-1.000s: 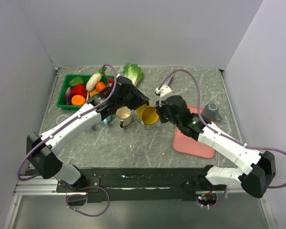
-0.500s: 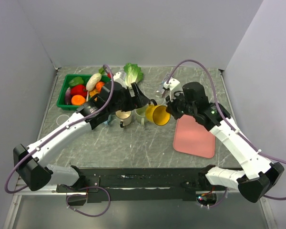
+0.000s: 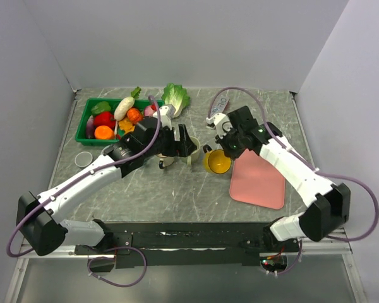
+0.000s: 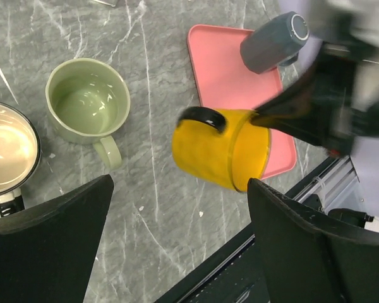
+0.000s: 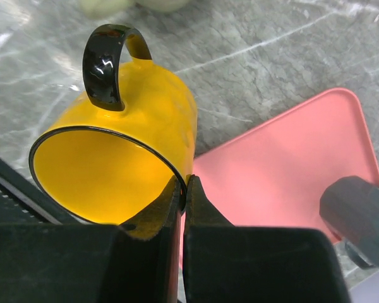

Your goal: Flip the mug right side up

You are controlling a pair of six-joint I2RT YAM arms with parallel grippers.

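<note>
Left gripper [image 3: 184,144] let go, now wide open; right gripper [image 5: 184,189] pinching mug [image 3: 216,162] rim [image 5: 107,130]. Rigid, glossy, probably slippy; handle [image 5: 106,63] looks safer grab.

Right gripper [image 5: 184,189]: both fingers pressed together on rim wall of yellow mug [image 5: 139,126], one inside, one outside. Mug tilted, mouth facing camera, interior bare yellow. Black handle [image 5: 104,63] on upper side. Below: grey marbled table [image 5: 252,57]. Pink tray [image 5: 284,170] lies flat, lower right. Dark grey object [image 5: 360,211] at right edge over tray, partly cut off, blurred
</note>
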